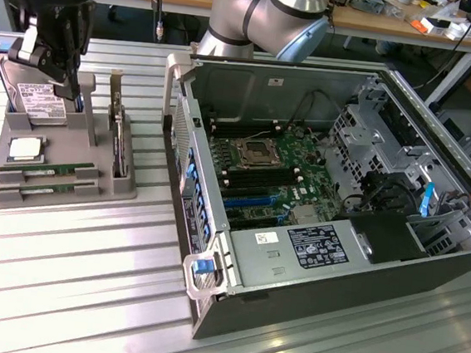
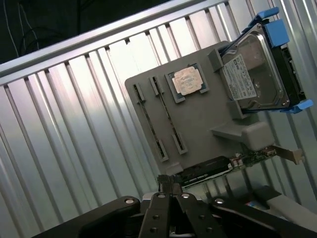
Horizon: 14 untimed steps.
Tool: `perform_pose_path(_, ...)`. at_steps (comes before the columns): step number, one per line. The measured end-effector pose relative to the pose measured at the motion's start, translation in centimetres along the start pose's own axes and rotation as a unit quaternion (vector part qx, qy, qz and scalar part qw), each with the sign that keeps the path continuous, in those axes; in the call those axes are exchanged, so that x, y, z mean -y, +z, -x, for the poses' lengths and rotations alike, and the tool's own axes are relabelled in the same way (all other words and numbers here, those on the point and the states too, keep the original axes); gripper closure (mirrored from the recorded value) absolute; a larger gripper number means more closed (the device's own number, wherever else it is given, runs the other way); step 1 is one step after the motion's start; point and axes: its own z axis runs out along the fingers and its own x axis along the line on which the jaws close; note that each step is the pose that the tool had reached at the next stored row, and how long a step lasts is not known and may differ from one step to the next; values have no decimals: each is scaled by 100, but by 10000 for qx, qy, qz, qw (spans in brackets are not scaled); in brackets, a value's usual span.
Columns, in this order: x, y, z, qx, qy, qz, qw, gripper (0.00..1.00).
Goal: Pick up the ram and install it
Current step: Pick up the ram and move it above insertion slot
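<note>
Green ram (image 1: 48, 172) lies slotted in the grey tray (image 1: 65, 145) on the desk (image 1: 59, 276); my tool (image 2: 171, 184) hangs above, fingers together, empty. Lowered like that, I judge it jabs the stick.

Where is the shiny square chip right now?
The processor chip sits on the gray tray at the exterior view's left, between the hard drive and the two ram sticks, away from the open computer case.
</note>
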Motion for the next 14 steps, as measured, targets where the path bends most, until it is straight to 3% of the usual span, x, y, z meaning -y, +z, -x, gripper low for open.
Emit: perform_pose_path(14,0,0,0,-25,-565,14,9984,89)
